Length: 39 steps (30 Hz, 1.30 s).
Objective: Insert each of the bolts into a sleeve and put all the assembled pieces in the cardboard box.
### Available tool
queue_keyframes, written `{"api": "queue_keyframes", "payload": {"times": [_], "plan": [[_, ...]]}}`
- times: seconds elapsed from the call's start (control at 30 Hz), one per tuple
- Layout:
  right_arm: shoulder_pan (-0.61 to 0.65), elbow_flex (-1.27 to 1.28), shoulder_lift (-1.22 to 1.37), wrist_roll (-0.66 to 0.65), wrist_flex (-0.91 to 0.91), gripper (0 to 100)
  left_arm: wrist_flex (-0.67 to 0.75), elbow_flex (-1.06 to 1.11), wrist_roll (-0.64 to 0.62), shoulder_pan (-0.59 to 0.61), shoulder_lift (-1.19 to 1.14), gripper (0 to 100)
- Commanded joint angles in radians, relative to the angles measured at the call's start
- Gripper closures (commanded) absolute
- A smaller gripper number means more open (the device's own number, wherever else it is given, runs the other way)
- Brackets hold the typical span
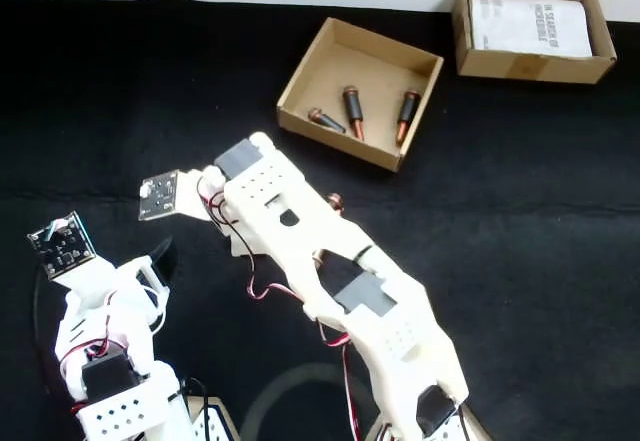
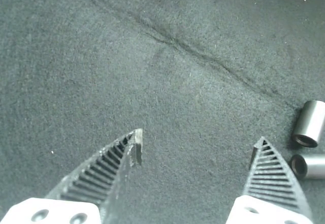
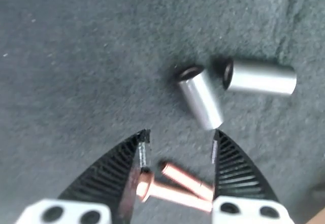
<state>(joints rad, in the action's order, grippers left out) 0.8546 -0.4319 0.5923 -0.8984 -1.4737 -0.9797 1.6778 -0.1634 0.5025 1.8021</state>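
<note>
Two silver sleeves (image 3: 200, 97) (image 3: 259, 76) lie side by side on the black cloth, just beyond my right gripper (image 3: 179, 141). It is open and hovers low over two copper bolts (image 3: 172, 192) (image 3: 186, 178), which lie on the cloth between its fingers. My left gripper (image 2: 200, 148) is open over bare cloth with nothing in it, and the same two sleeves (image 2: 310, 123) (image 2: 307, 165) lie off to one side of it. In the high view the cardboard box (image 1: 300, 81) holds three assembled pieces (image 1: 352, 111). A copper bolt head (image 1: 335, 200) peeks out beside the right arm (image 1: 300, 231).
A second cardboard box (image 1: 465, 26) with a printed sheet in it stands at the back right. The left arm (image 1: 110, 311) is at the front left, close to the right arm. A crease (image 2: 203, 56) runs across the cloth.
</note>
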Motion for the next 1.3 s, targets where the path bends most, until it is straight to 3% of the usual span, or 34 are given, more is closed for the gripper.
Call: {"api": "queue_keyframes", "payload": {"times": [0.0,0.43,0.57,0.8,1.0,1.27], "plan": [[0.008,-0.054,0.027,-0.015,0.025,82.4,-0.005,0.018,0.006,0.008,0.012,66],[0.012,-0.469,0.344,-0.014,-0.030,83.4,-0.005,0.018,0.006,0.008,0.013,66],[0.005,-0.584,0.418,-0.014,-0.085,99.8,-0.005,0.018,0.006,0.008,0.013,66],[-0.018,-0.756,0.460,-0.011,-0.223,99.1,-0.003,0.018,0.006,0.010,0.013,66],[-0.093,-1.046,0.460,-0.006,-0.289,99.1,0.002,0.018,0.006,0.010,0.007,66],[-0.242,-1.316,0.397,0.245,-0.292,99.1,0.002,0.018,0.006,0.008,0.005,66]]}}
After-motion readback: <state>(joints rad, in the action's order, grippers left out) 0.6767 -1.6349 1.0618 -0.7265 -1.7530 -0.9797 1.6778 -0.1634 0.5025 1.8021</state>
